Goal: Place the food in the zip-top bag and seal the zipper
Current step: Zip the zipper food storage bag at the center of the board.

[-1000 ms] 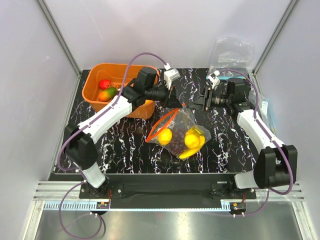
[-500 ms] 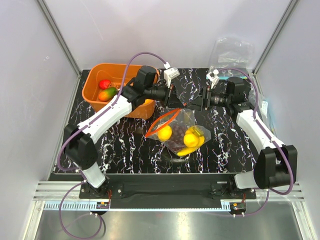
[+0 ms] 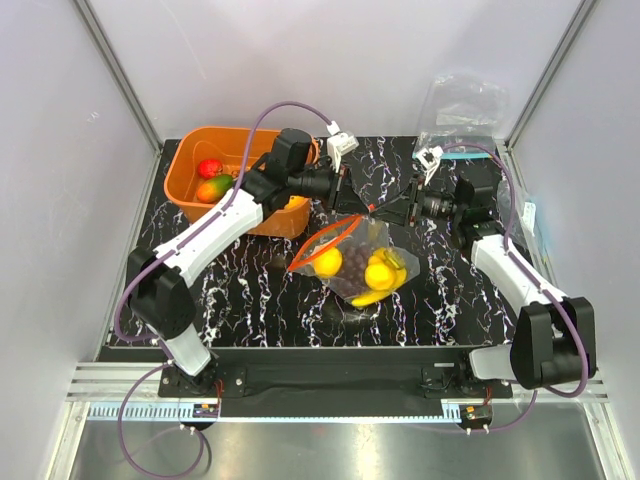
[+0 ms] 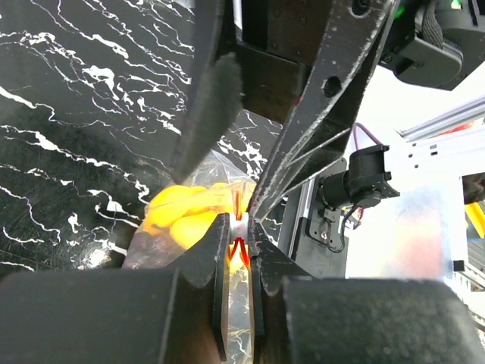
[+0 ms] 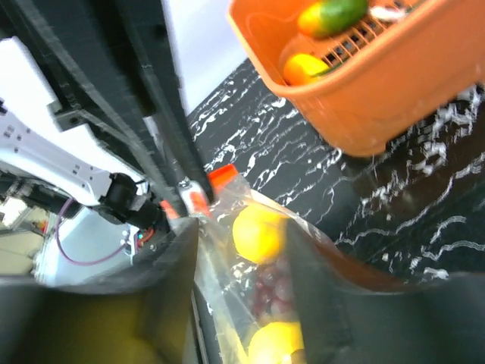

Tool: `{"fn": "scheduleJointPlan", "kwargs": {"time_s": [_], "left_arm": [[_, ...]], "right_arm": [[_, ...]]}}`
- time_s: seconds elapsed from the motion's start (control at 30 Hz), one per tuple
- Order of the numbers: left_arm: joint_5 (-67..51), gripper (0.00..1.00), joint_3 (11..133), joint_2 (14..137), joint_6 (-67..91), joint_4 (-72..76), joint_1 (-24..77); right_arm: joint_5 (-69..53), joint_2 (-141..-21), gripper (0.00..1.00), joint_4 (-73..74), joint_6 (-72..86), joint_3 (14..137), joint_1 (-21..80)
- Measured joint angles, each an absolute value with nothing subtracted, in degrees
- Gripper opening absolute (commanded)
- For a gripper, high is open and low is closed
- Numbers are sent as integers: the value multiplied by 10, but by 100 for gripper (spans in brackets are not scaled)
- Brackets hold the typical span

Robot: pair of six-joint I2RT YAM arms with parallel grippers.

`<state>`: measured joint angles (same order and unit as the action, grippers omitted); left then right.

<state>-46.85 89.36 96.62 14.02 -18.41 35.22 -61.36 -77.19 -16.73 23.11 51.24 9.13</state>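
Observation:
The clear zip-top bag (image 3: 362, 262) hangs a little above the table between both grippers. It holds the food: a yellow lemon piece (image 3: 328, 262), dark grapes (image 3: 353, 263) and the banana bunch (image 3: 385, 275). The red-orange zipper (image 3: 322, 243) runs along its mouth, partly gaping at the left. My left gripper (image 3: 352, 207) is shut on the zipper's white slider (image 4: 238, 225). My right gripper (image 3: 397, 212) is open, its fingers (image 5: 176, 258) straddling the bag's upper edge just beside the left gripper. The lemon (image 5: 258, 231) and grapes (image 5: 267, 287) show between them.
An orange slotted basket (image 3: 186, 157) with a red fruit and a mango-like fruit (image 3: 214, 187) stands at the back left, under the left forearm. Spare clear bags (image 3: 462, 105) lie at the back right. The black marbled table (image 3: 240, 290) ends at frame posts on both sides.
The bag has risen and shifted slightly left, and its red-orange mouth loop has narrowed. The right gripper is still at the bag's top beside the left gripper.

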Motion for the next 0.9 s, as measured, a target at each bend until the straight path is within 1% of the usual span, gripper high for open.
{"fn": "scheduleJointPlan", "kwargs": {"time_s": [0.03, 0.07, 0.13, 0.2, 0.3, 0.33, 0.37, 0.43, 0.47, 0.53, 0.9], "left_arm": [[-469, 0, 896, 966, 140, -184, 352], [-470, 0, 898, 966, 140, -184, 352], [-471, 0, 902, 966, 140, -184, 352], [-473, 0, 906, 966, 141, -184, 352], [-474, 0, 911, 966, 140, -185, 352], [-474, 0, 912, 966, 140, -185, 352], [-474, 0, 914, 966, 140, -185, 352], [-476, 0, 915, 966, 140, -187, 352], [-476, 0, 916, 966, 140, -187, 352], [-476, 0, 916, 966, 137, -190, 352], [-474, 0, 915, 961, 101, -201, 350]], "right_arm": [[-617, -768, 39, -175, 232, 511, 92], [-620, -765, 37, -183, 235, 511, 92], [-629, -763, 37, -191, 237, 515, 95], [-636, -763, 33, -194, 237, 516, 98], [-640, -763, 21, -194, 234, 516, 111], [-640, -763, 14, -193, 232, 516, 117], [-640, -763, 10, -192, 228, 517, 121], [-637, -763, 7, -185, 225, 519, 124], [-636, -763, 4, -181, 222, 520, 124], [-631, -762, 0, -174, 218, 521, 124], [-620, -751, 0, -165, 237, 522, 122]]}}
